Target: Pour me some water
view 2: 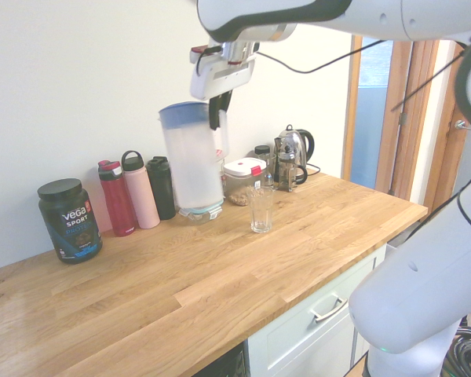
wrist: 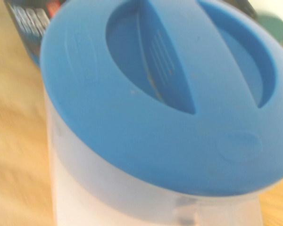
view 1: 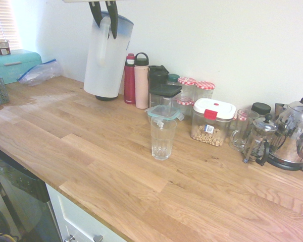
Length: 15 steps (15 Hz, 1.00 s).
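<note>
Your gripper [view 1: 107, 20] is clamped on the handle of the pitcher [view 1: 107, 55], which hangs slightly tilted above the counter [view 1: 116, 151]. Risk: handle slip under load, or excess tilt, spilling water beside the glass [view 1: 162, 138].

This is a kitchen: a wooden worktop [view 1: 106, 166] runs along a white wall, with pale drawers [view 2: 322, 314] fitted beneath it. A steel kettle [view 1: 293, 133] and a French press [view 1: 261, 138] stand near one end, with lidded food containers and drinking bottles lined up by the wall. The dark-fronted unit [view 1: 20, 191] set under the worktop looks like a dishwasher, though it is only partly in view.
</note>
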Available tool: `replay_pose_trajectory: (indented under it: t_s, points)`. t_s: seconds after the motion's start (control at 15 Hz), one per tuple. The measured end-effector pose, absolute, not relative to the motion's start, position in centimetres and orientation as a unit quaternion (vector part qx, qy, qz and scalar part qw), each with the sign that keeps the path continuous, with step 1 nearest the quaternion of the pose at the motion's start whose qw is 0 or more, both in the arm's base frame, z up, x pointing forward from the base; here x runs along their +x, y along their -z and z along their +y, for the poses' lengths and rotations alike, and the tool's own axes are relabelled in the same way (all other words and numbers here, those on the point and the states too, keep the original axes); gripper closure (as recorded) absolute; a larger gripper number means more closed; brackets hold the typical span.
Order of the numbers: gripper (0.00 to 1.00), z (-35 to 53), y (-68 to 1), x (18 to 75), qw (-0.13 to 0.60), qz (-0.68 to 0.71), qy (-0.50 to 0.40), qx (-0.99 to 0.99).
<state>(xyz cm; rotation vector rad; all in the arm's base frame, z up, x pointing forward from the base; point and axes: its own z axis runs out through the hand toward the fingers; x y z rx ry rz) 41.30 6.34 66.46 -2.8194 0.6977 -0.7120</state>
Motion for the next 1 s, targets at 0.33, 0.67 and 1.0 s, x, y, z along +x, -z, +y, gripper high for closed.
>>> replay_pose_trajectory:
  t_s: [0.33,0.67,1.0]
  points:
    - [1.0,13.9,-59.1,39.1,0.11,0.252,0.342,-0.899]
    - [1.0,15.9,-49.8,38.5,0.066,0.269,0.404,-0.872]
    - [1.0,17.7,-47.2,38.3,0.044,0.283,0.392,-0.874]
